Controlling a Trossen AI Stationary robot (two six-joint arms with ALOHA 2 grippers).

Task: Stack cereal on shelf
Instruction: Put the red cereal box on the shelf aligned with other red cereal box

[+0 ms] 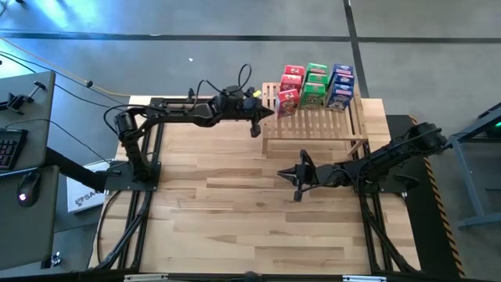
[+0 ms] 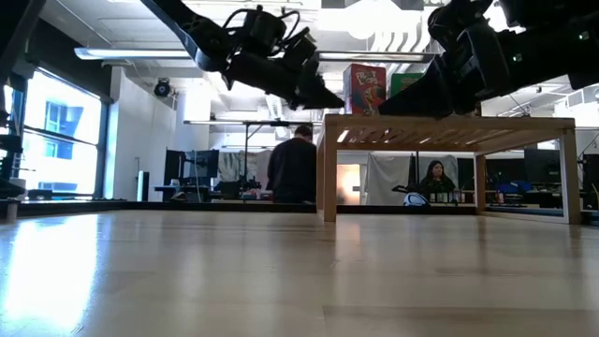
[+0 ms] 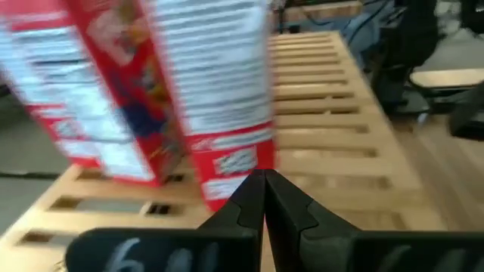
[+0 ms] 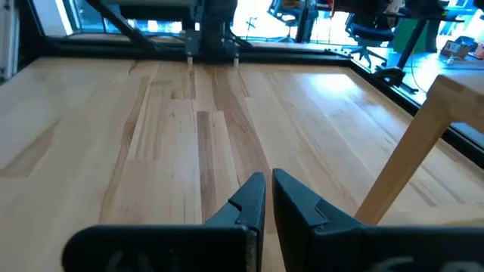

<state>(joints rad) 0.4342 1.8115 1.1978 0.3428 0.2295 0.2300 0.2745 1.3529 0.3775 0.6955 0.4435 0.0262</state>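
Cereal (image 1: 317, 86) upright on shelf (image 1: 313, 123), boxes' long axes vertical.
Left claw (image 1: 255, 130) closed, empty (by shelf's corner); right claw (image 1: 297, 193) closed, empty, over counter (image 1: 235, 211).

Printing on cereal boxes (image 1: 316, 86) blurred, no text readable

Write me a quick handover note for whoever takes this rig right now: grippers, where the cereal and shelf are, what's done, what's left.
Left gripper: shut, empty, at the shelf's left edge, by the red boxes.
Right gripper: shut, empty, above the table in front of the shelf.
Cereal: red, green and blue boxes stand in three columns along the shelf's far side.
Done: the visible boxes are on the shelf; none lies on the table.
Left: seemingly only parking the arms; check the red boxes stand square.
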